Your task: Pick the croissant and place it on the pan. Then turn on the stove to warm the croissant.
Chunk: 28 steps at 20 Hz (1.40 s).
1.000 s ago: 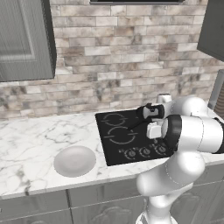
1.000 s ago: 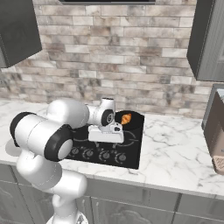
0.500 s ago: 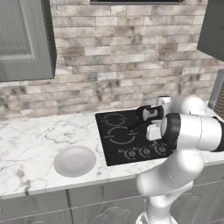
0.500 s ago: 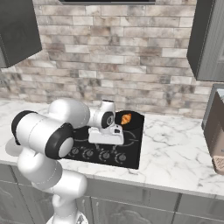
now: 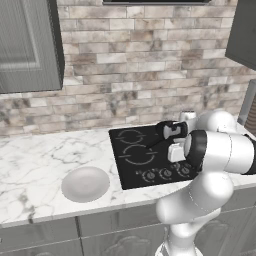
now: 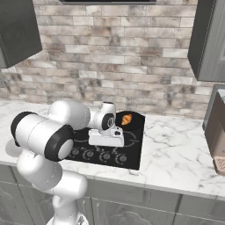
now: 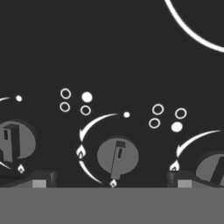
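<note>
A: What could go wrong?
B: The gripper, jaws wide apart and empty, straddles the middle knob on the stove; drifting sideways, it could turn a neighbouring knob and heat the wrong burner.
A: Containers?
B: Plate on the counter is bare; the croissant sits in the pan.

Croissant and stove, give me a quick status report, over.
Gripper open, empty, poised over a stove knob. Croissant sits on the pan, back of the stove. Nothing in the way.

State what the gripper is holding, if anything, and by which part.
Nothing. The gripper is open above a stove knob, its fingertips either side; the croissant lies on the pan.
</note>
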Tool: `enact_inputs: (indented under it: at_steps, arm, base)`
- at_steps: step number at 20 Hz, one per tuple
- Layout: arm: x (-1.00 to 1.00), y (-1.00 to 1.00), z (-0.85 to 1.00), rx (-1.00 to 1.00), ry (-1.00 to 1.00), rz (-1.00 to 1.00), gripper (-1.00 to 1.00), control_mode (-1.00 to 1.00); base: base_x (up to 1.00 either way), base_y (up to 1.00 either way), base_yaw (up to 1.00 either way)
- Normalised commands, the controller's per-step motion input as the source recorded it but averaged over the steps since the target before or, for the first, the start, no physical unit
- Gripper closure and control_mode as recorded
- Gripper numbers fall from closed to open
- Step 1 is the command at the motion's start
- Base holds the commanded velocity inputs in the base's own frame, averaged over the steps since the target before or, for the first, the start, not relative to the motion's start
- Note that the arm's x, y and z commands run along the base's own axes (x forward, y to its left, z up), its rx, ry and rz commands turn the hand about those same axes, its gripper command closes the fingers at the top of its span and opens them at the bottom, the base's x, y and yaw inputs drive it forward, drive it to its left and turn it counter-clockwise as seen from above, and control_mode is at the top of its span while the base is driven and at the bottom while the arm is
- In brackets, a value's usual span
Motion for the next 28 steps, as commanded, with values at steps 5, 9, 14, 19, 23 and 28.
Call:
enact_inputs:
  at_steps: [5,9,14,19,23,28]
  arm:
    - [-0.04,0.0,-0.09,0.0,0.0,0.0,-1.0,-1.0]
    - [0.0,0.0,-0.16,0.0,0.0,0.0,-1.0,-1.0]
    - [0.0,0.0,-0.18,0.0,0.0,0.01,-1.0,-1.0]
    - [0.0,0.0,-0.12,0.0,0.0,0.01,-1.0,-1.0]
    - [0.0,0.0,-0.13,0.0,0.0,0.01,-1.0,-1.0]
    - [0.0,0.0,-0.16,0.0,0.0,0.01,-1.0,-1.0]
  base:
    - [0.0,0.0,0.0]
    - [0.0,0.0,0.0]
    - [0.0,0.0,0.0]
    - [0.0,0.0,0.0]
    - [0.0,0.0,0.0]
    - [0.0,0.0,0.0]
